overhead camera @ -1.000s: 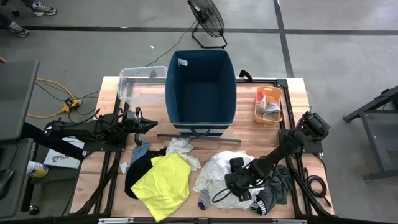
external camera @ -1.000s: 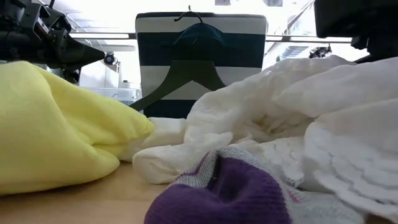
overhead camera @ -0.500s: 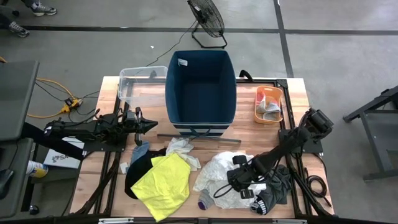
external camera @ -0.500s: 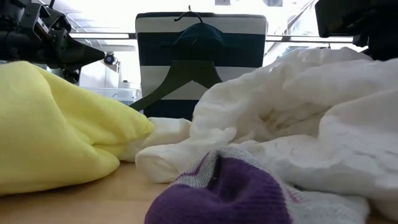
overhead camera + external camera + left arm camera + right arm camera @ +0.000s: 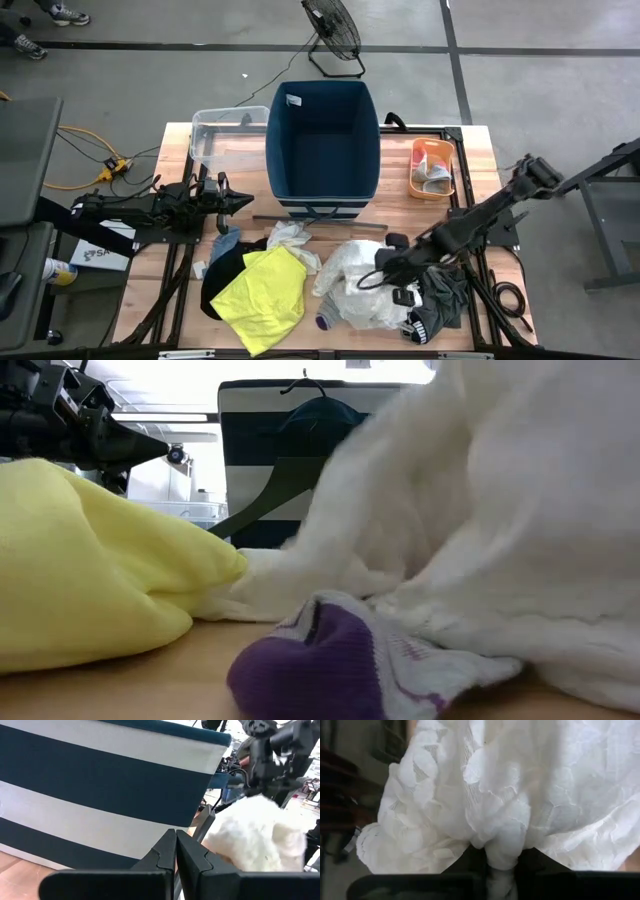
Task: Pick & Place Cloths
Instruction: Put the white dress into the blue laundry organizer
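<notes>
Large white garment (image 5: pixel 480 520) fills the low view's right side, hiding the right arm and part of the striped bin (image 5: pixel 270 430). Black clothes (image 5: pixel 222 272) mostly buried under the neon-yellow shirt (image 5: pixel 262 292). Orange tub (image 5: pixel 432 168) contents too small to tell.

No text, label or number can be read anywhere.

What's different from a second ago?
The right gripper has shut on the white garment and is lifting it; in the low view it now hangs high. The left gripper, yellow shirt and bin are unchanged.
</notes>
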You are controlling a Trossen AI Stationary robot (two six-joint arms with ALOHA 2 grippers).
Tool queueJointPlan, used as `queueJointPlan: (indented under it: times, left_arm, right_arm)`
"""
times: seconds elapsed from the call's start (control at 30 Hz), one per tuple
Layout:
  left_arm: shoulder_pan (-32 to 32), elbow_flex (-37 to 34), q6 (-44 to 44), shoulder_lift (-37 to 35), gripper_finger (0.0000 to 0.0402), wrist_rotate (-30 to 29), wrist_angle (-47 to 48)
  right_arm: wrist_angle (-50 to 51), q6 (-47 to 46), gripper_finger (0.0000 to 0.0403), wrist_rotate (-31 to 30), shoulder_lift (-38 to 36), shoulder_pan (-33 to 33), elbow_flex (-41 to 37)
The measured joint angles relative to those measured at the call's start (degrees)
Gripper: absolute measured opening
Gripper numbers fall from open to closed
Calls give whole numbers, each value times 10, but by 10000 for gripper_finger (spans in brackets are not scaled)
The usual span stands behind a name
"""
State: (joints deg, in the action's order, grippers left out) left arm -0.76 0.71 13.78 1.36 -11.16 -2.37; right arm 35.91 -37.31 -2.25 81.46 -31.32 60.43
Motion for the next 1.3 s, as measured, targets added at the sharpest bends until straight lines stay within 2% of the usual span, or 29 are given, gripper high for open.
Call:
queueJointPlan:
  times: [0.13,0.33,0.5,0.83,1.1,1.3]
  left_arm:
    - [0,0,0,0,10,0,0]
    - [0,0,0,0,10,0,0]
    - [0,0,0,0,10,0,0]
    - [0,0,0,0,10,0,0]
    - [0,0,0,0,10,0,0]
    - [0,0,0,0,10,0,0]
  right_arm:
    - [-11,-6,38,-31,-63,-2,0]
    - [-58,19,38,-129,-150,-2,1]
    - [-132,84,38,-189,-207,-2,1]
    - [-271,256,38,-258,-277,-2,2]
    - [-294,330,38,-249,-325,0,3]
    - [-315,344,38,-141,-368,34,3]
